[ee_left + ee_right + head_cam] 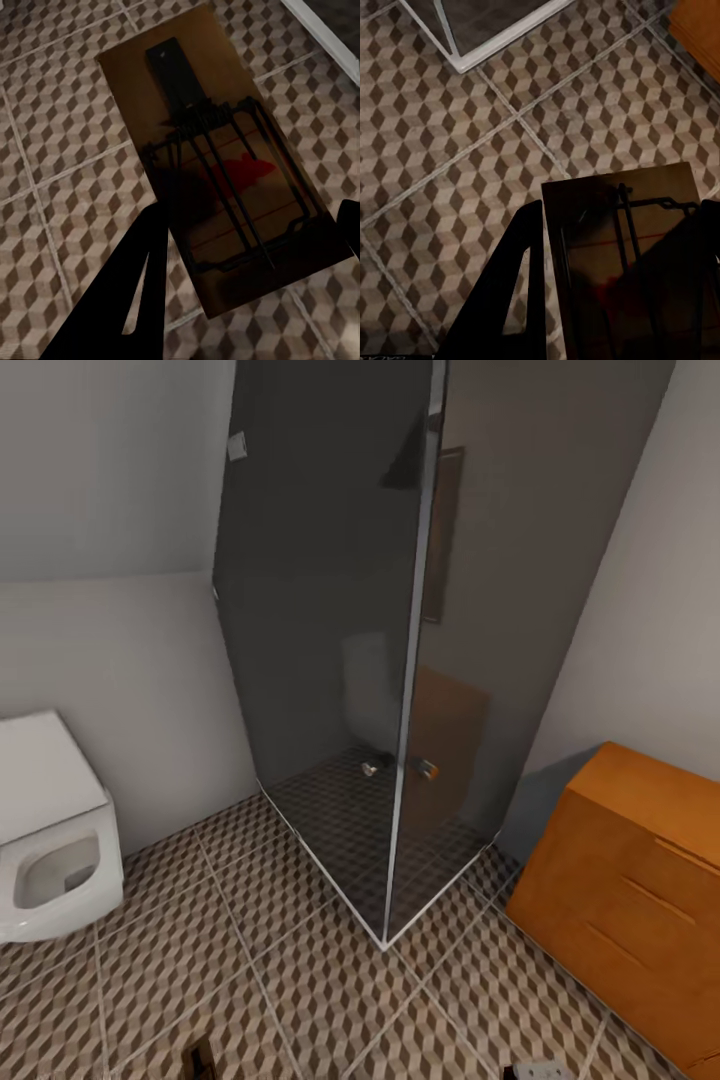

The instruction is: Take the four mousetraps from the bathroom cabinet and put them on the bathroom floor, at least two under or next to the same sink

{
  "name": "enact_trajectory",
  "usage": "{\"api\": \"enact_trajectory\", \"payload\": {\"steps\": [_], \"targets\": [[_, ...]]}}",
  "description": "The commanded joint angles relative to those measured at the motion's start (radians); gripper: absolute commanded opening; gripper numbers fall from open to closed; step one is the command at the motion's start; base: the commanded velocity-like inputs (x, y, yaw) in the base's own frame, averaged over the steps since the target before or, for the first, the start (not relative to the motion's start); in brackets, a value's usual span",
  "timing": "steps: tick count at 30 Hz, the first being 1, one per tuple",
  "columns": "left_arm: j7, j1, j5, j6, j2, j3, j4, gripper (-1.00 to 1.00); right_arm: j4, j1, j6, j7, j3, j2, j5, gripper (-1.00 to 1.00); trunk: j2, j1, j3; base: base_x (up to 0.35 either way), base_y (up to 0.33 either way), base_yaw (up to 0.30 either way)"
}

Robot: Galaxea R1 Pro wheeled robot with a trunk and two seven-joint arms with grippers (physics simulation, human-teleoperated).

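Left hand [247,247] gripping mousetrap [217,165] above bathroom floor [60,112]

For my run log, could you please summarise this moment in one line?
left gripper: holds mousetrap | right gripper: holds second mousetrap | both above tiled floor | cabinet right

— What is the floor [300,980] like?
— Matt tile, cube-printed, pale grout. The shower screen [330,610] is dark, glossy glass.
— And the cabinet [640,890]?
— Smooth orange-brown wood. The toilet [50,840] looks like glossy white ceramic; each mousetrap [225,172] is a wooden board with dark wire.
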Motion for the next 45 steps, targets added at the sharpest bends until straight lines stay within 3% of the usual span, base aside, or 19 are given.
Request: {"api": "enact_trajectory", "payload": {"steps": [1, 45], "targets": [[0.004, -0.002, 0.005, -0.006, -0.001, -0.009, 0.004, -1.00, -0.002, -0.001, -0.002, -0.006, 0.009, -0.001, -0.007, -1.00, -0.002, 0.001, -0.002, 0.000, 0.000, 0.256], [0.004, -0.002, 0.005, -0.006, -0.001, -0.009, 0.004, -1.00, -0.002, -0.001, -0.002, -0.006, 0.009, -0.001, -0.007, -1.00, -0.002, 0.001, -0.002, 0.000, 0.000, 0.256]]}}
